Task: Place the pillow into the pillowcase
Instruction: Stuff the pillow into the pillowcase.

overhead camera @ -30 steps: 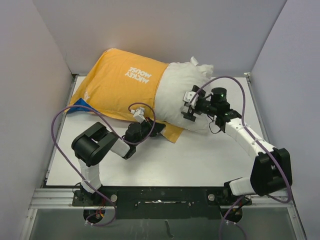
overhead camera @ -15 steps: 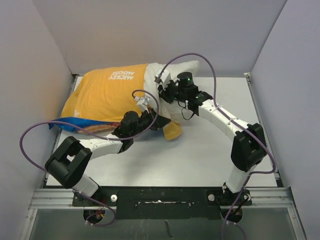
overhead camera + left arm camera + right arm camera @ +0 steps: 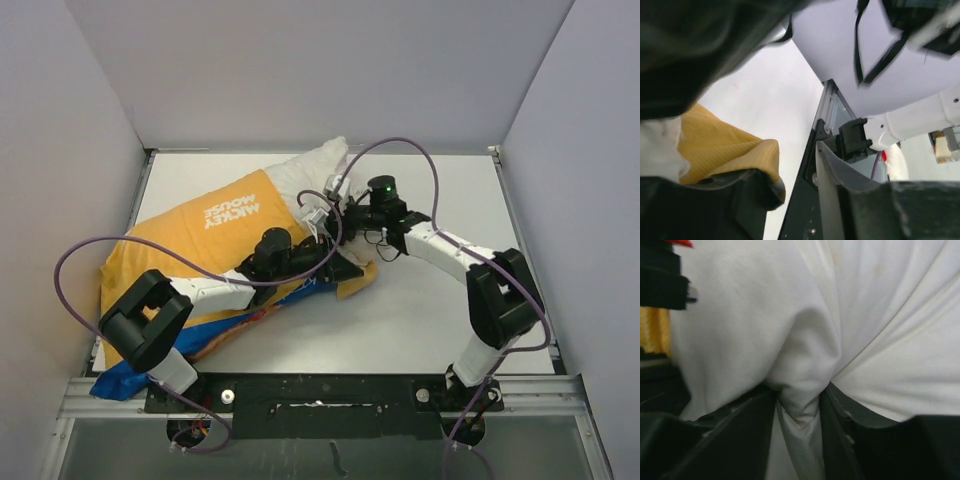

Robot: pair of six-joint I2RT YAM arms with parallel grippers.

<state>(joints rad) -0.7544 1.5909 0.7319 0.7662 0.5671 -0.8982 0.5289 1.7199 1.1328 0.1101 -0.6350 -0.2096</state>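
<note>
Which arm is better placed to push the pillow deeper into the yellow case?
Probably right. The right gripper pinches a fold of the pillow beside the mouth of the pillowcase; the left gripper sits at the case's edge.

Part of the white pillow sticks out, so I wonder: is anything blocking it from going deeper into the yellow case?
Nothing visible does. The right gripper pinches a fold of the pillow directly; its bare end runs straight into the pillowcase mouth, the left gripper beside it.

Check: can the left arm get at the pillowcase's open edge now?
Likely yes. The left gripper sits right at the hem of the pillowcase, with yellow fabric close up in its wrist view. The right gripper pinches the pillow farther back and is not blocking.
</note>
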